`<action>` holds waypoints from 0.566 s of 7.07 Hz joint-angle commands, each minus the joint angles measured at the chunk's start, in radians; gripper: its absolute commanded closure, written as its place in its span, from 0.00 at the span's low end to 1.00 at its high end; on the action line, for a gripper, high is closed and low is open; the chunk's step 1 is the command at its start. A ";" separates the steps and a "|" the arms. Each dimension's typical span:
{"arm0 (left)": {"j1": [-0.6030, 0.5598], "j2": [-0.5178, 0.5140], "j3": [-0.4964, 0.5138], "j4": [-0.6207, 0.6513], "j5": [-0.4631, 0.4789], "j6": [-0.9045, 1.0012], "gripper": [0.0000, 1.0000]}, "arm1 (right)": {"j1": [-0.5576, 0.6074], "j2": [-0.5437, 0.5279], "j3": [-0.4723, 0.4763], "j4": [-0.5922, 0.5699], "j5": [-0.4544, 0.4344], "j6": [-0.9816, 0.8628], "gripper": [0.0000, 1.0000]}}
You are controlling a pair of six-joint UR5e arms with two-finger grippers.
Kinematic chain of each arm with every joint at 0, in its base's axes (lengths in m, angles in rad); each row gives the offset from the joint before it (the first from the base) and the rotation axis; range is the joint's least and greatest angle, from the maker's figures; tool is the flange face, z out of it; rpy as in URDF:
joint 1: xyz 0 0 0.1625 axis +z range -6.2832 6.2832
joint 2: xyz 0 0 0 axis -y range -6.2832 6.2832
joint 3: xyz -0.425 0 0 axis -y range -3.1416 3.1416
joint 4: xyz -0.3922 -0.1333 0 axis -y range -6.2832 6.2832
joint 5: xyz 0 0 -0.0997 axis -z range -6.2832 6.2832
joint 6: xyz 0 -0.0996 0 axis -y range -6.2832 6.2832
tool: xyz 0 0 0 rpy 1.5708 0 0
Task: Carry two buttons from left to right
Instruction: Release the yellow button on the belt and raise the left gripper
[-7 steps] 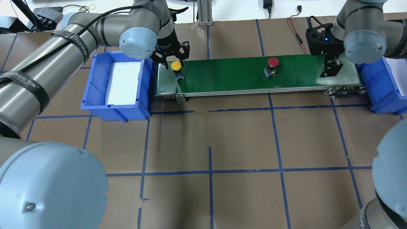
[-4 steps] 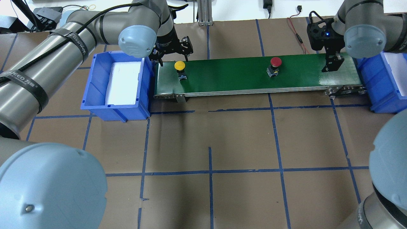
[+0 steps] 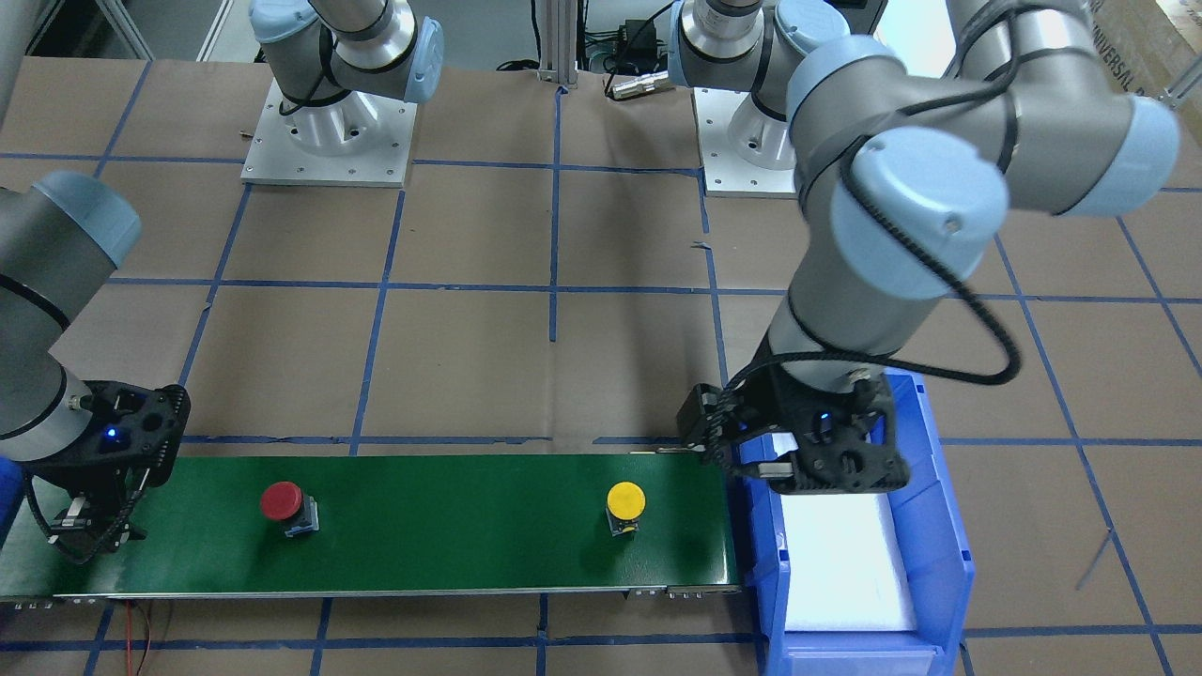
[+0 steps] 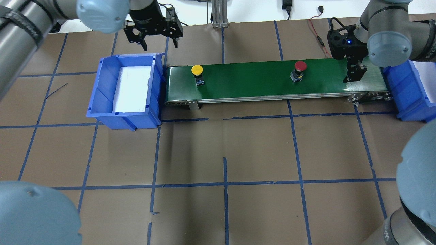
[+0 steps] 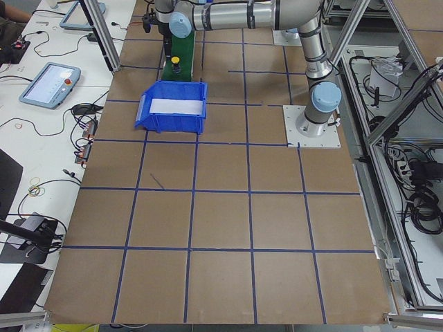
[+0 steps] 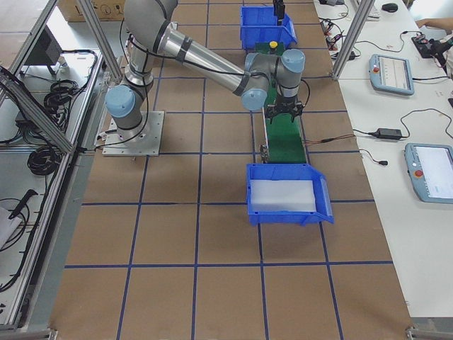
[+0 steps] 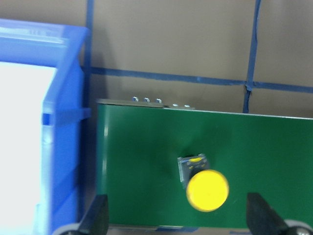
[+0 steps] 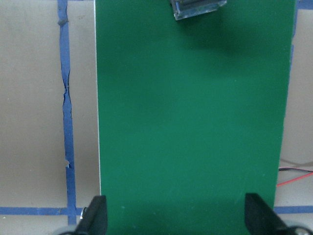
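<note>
The yellow button (image 4: 197, 70) stands near the left end of the green conveyor belt (image 4: 245, 80). It also shows in the front view (image 3: 625, 500) and the left wrist view (image 7: 208, 190). The red button (image 4: 300, 66) stands further right on the belt, and shows in the front view (image 3: 281, 501). Its switch body shows at the top of the right wrist view (image 8: 198, 7). My left gripper (image 4: 160, 42) is open and empty, raised high beside the belt's left end. My right gripper (image 4: 354, 75) is open and empty, low over the belt's right end (image 8: 177, 215).
A blue bin (image 4: 102, 88) lined with white foam sits at the belt's left end. A second blue bin (image 4: 405, 92) sits at the belt's right end. Brown paper with a blue tape grid covers the table in front of the belt.
My left gripper has risen and pulled back from the yellow button, opening fully. Both buttons have moved a little to the right on the belt. The right gripper stays over the right end.
</note>
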 commanded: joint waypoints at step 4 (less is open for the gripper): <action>0.059 0.172 -0.062 -0.129 0.036 0.060 0.00 | 0.000 -0.002 0.008 -0.003 0.000 -0.002 0.03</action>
